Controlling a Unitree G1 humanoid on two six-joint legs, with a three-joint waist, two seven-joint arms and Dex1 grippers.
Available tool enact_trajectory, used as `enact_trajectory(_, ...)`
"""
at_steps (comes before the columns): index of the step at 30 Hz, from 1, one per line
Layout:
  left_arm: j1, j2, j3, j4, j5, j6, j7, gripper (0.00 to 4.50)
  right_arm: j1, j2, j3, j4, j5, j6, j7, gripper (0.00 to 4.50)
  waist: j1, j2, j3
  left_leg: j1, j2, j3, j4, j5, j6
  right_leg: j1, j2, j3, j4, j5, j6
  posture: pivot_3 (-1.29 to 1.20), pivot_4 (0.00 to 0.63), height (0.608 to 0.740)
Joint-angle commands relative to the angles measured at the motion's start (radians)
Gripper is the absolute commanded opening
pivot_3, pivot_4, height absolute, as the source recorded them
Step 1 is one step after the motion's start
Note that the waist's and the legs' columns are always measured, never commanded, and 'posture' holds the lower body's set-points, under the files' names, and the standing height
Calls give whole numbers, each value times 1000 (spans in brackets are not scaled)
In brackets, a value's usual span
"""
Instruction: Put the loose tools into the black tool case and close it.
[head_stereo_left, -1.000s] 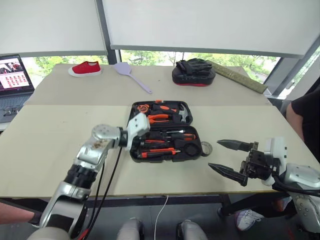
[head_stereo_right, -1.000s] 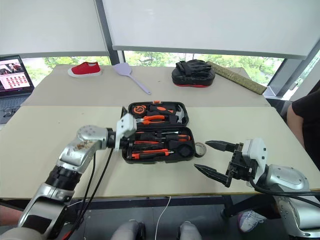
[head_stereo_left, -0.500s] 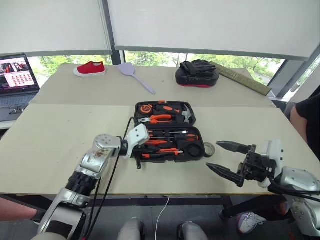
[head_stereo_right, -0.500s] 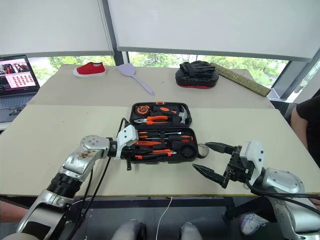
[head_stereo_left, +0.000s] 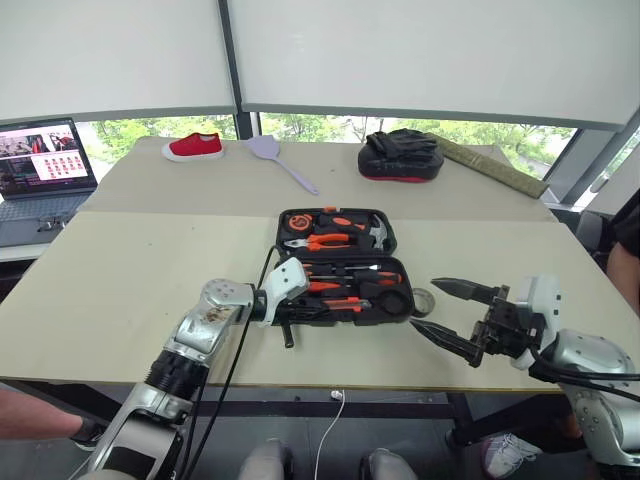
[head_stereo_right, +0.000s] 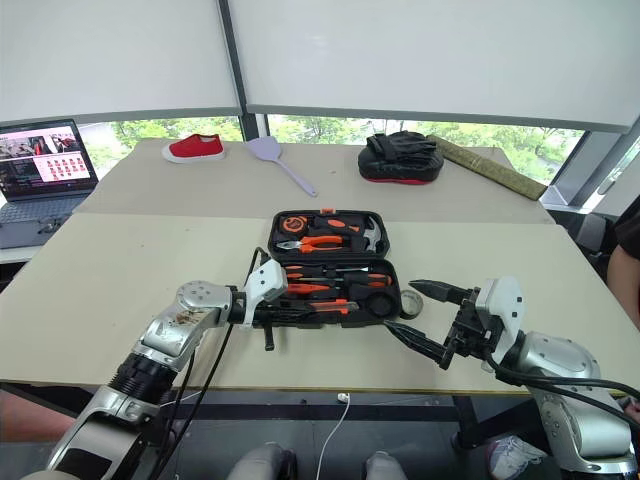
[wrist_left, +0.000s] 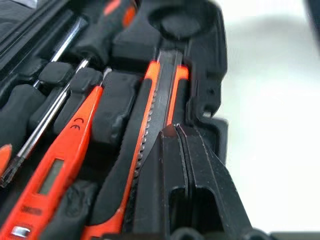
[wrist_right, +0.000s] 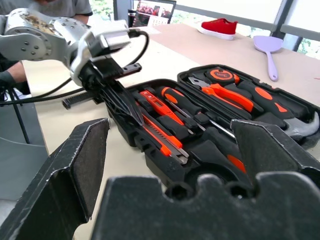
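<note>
On the near table the black tool case (head_stereo_left: 338, 264) lies open, its lid half away from the robot, and most of the tools are already bedded in their recesses. The left gripper (wrist_left: 176, 131) has its fingers pressed together, tips resting on the middle of the utility knife (wrist_left: 159, 107) along the case's near edge; I'd judge it is pushing rather than holding, and if that knife isn't fully seated it could pop up and stop the lid closing. The right gripper (head_stereo_left: 441, 311) hangs wide open and empty just right of the case, with the grey tape roll (head_stereo_left: 422, 299) on the table just beyond its fingertips. That roll is small and flat, so a careless grab may nudge it toward the table edge or knock the case askew. The round recess (head_stereo_left: 394, 298) looks empty.
</note>
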Motion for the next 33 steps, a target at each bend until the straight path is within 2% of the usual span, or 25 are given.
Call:
enact_trajectory(1, 4, 22, 158, -31, -159, -110, -104, 1514, 50, -44, -95, 75, -69, -86, 19, 4500, -2, -1, 1, -2, -1, 0, 0, 2, 3, -2, 1, 0, 0, 0, 0, 0, 150, 740)
enact_trajectory(4, 51, 73, 256, -64, -270, -159, -227, 2684, 120, -71, -135, 189, -141, -178, 50, 4500, -3, -1, 1, -3, -1, 0, -1, 1, 4, -2, 2, 0, 0, 5, 0, 0, 150, 740)
enact_trajectory(6, 101, 132, 275, -69, -273, -185, -291, 3272, 148, -80, -150, 254, -176, -224, 56, 4500, -7, -1, 0, -3, -1, 0, -2, 1, 4, -2, 2, 0, -1, 4, 0, 0, 150, 740)
enact_trajectory(9, 169, 197, 310, -51, -281, -218, -341, 4431, 158, -89, -157, 321, -206, -267, 58, 4500, -18, -1, 1, -2, -1, 1, -4, 1, 4, -2, 2, 0, -1, 2, 1, 0, 150, 740)
enact_trajectory(13, 204, 219, 374, -7, -306, -264, -350, 4474, 130, -112, -134, 360, -232, -290, 75, 4500, -27, -1, 1, -2, 1, 0, -3, 1, 3, -2, 2, 0, -1, -3, -2, 0, 150, 740)
enact_trajectory(15, 211, 217, 387, -7, -309, -276, -343, 4474, 86, -141, -93, 328, -233, -241, 88, 4500, -27, -1, 1, -1, 1, 0, -3, 1, 3, -2, 1, -1, -1, -2, -2, 0, 150, 740)
enact_trajectory(18, 213, 184, 378, -50, -311, -277, -312, 4474, -90, -221, 48, 238, -228, -30, 117, 4500, -36, 0, 1, 0, 1, 0, -3, -2, -3, -2, 0, 0, 0, -1, -2, 0, 150, 740)
enact_trajectory(21, 209, 159, 355, -66, -302, -280, -292, 4474, -240, -260, 181, 244, -294, 42, 145, 4500, -39, 0, 1, 1, 1, 0, -3, -1, -1, -2, 0, 0, 0, 0, -2, 0, 150, 740)
enact_trajectory(22, 209, 152, 347, -70, -299, -282, -289, 4474, -291, -260, 225, 258, -319, 63, 150, 4500, -37, 0, 1, 1, 1, 0, -3, 1, 3, -2, 1, -1, 0, 0, -2, 0, 150, 740)
enact_trajectory(27, 216, 139, 316, -90, -295, -284, -277, 4474, -467, -237, 405, 326, -407, 114, 212, 4500, -25, -2, 2, -4, 0, 1, -5, 0, 3, -5, 2, -1, 0, 0, -7, 0, 150, 740)
enact_trajectory(28, 216, 138, 312, -92, -294, -286, -277, 4474, -492, -228, 427, 343, -423, 110, 216, 4500, -25, -2, 2, -5, 0, 1, -5, 0, 3, -5, 2, -1, -1, 2, -3, 0, 150, 740)
enact_trajectory(33, 218, 134, 300, -98, -294, -299, -271, 4474, -600, -179, 519, 398, -483, 103, 247, 4500, -29, -2, 3, -6, -1, 1, -4, 0, 4, -6, 2, -1, -1, 3, -2, 0, 150, 740)
